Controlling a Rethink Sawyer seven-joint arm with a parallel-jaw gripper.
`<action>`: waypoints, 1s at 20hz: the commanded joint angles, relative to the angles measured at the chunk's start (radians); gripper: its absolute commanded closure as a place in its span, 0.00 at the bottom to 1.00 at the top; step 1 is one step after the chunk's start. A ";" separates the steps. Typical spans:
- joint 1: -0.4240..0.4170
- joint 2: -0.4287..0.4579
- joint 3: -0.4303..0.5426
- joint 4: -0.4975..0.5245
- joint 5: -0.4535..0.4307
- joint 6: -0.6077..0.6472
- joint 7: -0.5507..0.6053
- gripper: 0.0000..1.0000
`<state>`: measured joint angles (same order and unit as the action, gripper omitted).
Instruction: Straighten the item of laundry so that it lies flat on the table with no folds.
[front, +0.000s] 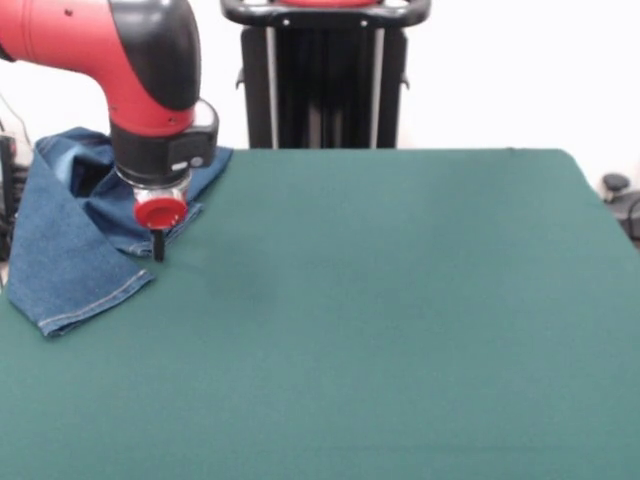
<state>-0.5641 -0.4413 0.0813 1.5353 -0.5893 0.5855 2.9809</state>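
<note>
The jeans (70, 240) lie bunched at the far left corner of the green desk (400, 320), partly over its left edge, with one hemmed leg spread toward the front. The red and black arm comes down over them, and the gripper (158, 245) points straight down at the jeans' right edge. Whether it is parted or closed cannot be told, but it is not holding cloth.

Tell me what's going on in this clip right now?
A red and black robot arm reaches down over a pair of blue jeans bunched at one far corner of the green table. Its pincer sits at the cloth's edge. The jeans are still folded and rumpled, not flat.
</note>
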 joint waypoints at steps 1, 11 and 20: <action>0.072 0.099 0.042 -0.051 -0.059 -0.135 -0.049 0.00; 0.084 0.236 0.026 -0.136 -0.145 -0.135 -0.124 0.00; 0.050 0.239 0.056 -0.127 -0.138 -0.131 -0.161 1.00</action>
<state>-0.5085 -0.4182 0.0494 1.4908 -0.6452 0.5771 2.9807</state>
